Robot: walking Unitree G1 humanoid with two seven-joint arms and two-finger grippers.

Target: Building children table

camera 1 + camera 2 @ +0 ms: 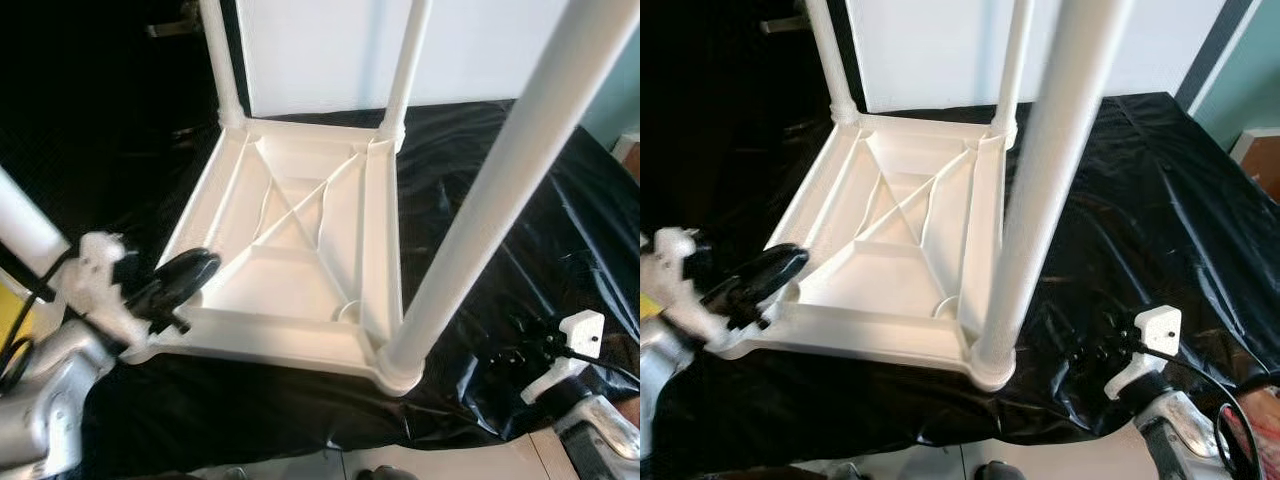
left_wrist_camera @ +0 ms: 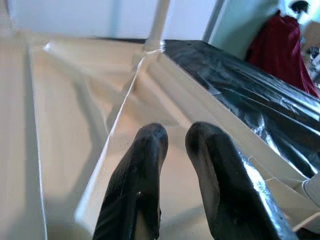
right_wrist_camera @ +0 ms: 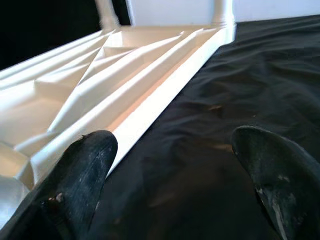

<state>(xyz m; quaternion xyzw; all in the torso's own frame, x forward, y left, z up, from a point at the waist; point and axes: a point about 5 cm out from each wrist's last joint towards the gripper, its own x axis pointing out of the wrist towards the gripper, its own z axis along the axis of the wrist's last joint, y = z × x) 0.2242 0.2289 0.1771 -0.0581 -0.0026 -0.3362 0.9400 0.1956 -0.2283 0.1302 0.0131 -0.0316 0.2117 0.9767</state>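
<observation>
A white children's table (image 1: 300, 250) lies upside down on a black plastic sheet (image 1: 480, 180). Four white legs stand up from it: far left (image 1: 222, 60), far right (image 1: 405, 70), near right and near left. The near left corner (image 1: 160, 345) has a leg in it. My left gripper (image 1: 185, 275) hovers over that corner, and the left wrist view has its fingers (image 2: 145, 170) nearly together with nothing between them. My right gripper (image 3: 175, 145) is wide open low over the sheet, just right of the table's near right corner (image 1: 990, 370).
The table's near left leg shows at the left edge behind my left arm. A white panel (image 1: 400, 50) stands behind the table. A red cloth (image 2: 280, 50) hangs in the background. The sheet's front edge (image 1: 300, 450) is close.
</observation>
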